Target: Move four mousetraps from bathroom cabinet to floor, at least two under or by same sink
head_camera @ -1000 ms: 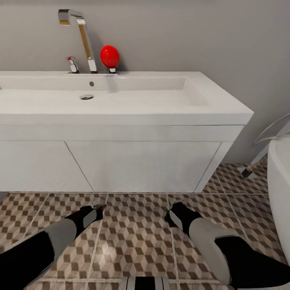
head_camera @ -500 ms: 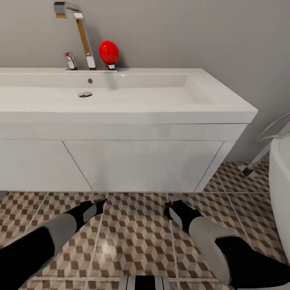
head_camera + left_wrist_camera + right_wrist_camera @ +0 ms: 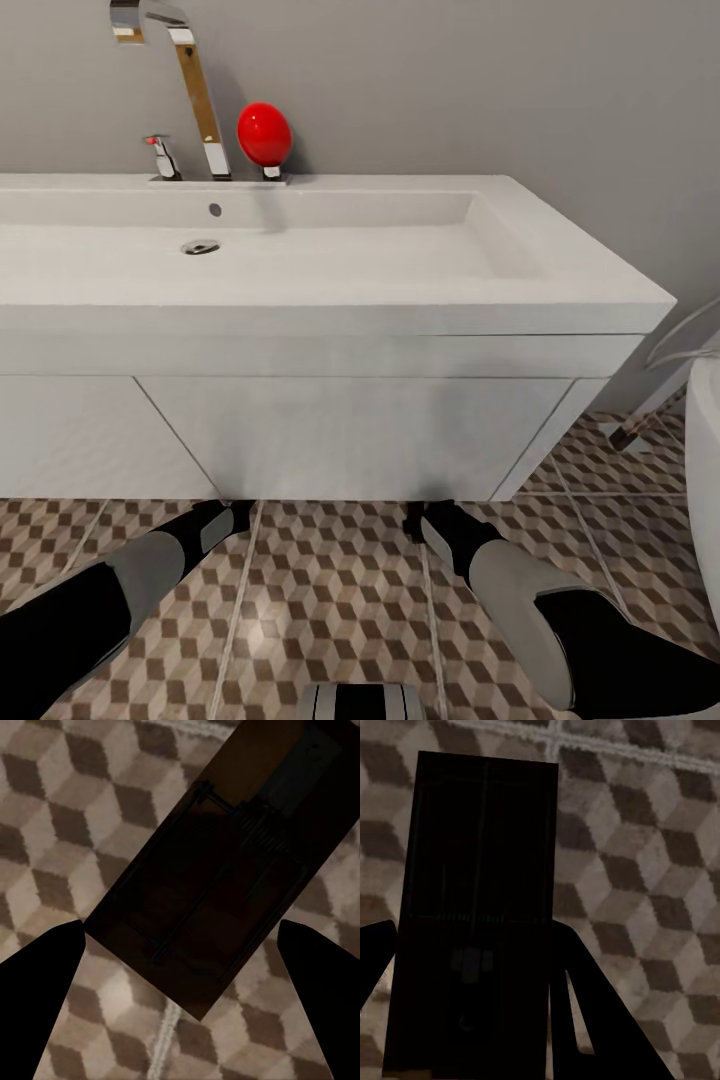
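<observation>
The sink [image 3: 330, 280] looms larger than a second ago; both arms now reach its base. The left tool [image 3: 180, 945] is clamped on a flat wooden mousetrap [image 3: 217, 870] lying diagonal above the cube-patterned bathroom floor [image 3: 60, 817]. The right tool [image 3: 472, 967] grips another mousetrap [image 3: 480, 900], lengthwise along its fingers.

— What colours meet you here?
— A white sink [image 3: 330, 270] with a chrome tap [image 3: 190, 90] and a red ball [image 3: 264, 134] against your grey wall [image 3: 480, 90].
— And below?
— A bathroom floor [image 3: 340, 600] of brown, beige and white cubes, under a dark brown mousetrap [image 3: 217, 870].
</observation>
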Controlling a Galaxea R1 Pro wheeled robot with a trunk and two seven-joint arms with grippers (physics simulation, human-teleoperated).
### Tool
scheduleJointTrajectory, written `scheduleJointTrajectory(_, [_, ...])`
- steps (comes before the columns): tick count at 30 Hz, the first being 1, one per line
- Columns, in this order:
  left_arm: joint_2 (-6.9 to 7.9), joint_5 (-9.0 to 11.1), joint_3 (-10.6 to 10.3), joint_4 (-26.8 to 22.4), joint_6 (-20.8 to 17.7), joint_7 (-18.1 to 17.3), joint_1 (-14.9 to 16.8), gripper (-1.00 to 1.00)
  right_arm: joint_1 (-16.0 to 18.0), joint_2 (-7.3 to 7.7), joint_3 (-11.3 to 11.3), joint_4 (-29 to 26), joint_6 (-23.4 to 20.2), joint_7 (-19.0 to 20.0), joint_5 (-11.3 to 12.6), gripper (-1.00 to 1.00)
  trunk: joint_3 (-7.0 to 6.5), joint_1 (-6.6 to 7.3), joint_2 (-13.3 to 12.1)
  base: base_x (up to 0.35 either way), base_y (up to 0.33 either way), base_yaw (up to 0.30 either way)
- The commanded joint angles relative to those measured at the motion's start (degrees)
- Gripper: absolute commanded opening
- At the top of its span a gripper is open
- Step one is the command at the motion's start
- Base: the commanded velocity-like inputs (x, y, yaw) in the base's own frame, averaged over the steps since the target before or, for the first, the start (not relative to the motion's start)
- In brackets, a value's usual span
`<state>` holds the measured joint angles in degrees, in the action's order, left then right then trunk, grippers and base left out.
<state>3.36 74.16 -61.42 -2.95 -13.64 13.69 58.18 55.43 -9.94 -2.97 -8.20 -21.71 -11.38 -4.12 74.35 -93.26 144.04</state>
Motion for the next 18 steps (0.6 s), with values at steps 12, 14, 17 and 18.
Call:
scheduleJointTrajectory(12, [-0.24,0.38,-0.46,-0.56,-0.25,0.54,0.01,-1.0,-0.08,-0.06,-1.03,-0.22,-0.11,3.95,-0.44,-1.0,0.04,0.01,0.02,0.0,0.0,0.0])
scheduleJointTrajectory(14, [-0.18,0.4,-0.46,-0.57,-0.28,0.54,0.01,-1.0,-0.06,-0.06,-1.11,-0.17,-0.22,4.51,-0.45,-1.0,0.04,0.01,0.02,0.0,0.0,0.0])
scheduleJointTrajectory(17, [-0.09,0.44,-0.46,-0.53,-0.33,0.54,0.01,-1.0,-0.06,-0.06,-1.22,-0.15,-0.25,4.67,-0.54,-1.0,0.04,0.01,0.02,0.0,0.0,0.0])
scheduleJointTrajectory(18, [-0.06,0.45,-0.46,-0.51,-0.33,0.54,0.01,-1.0,-0.06,-0.06,-1.26,-0.15,-0.25,4.68,-0.55,-1.0,0.04,0.01,0.02,0.0,0.0,0.0])
